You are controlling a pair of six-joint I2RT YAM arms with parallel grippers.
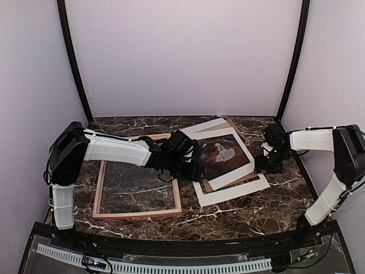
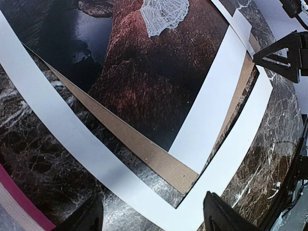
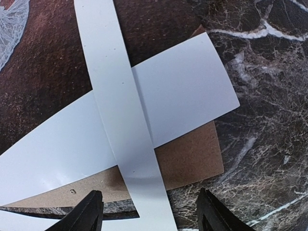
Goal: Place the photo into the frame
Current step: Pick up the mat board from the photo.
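The photo [image 1: 224,153], a dark print with a white-dressed figure and a wide white border, lies tilted at centre right on a brown backing board [image 1: 246,178]. The pink frame [image 1: 137,214] lies flat at the left, with marble showing through it. My left gripper [image 1: 193,167] is open and empty at the photo's left edge. In the left wrist view the photo [image 2: 154,72] lies beyond the open fingers [image 2: 221,214]. My right gripper [image 1: 267,164] is open and empty at the photo's right corner. In the right wrist view it hovers over the photo's border [image 3: 187,91].
A white mat [image 1: 236,193] with a window lies around the photo; one strip [image 3: 120,110] crosses over the photo's corner. The brown board [image 3: 192,159] sticks out beneath. The frame's pink corner [image 2: 21,202] shows near my left fingers. Booth walls close the sides and back.
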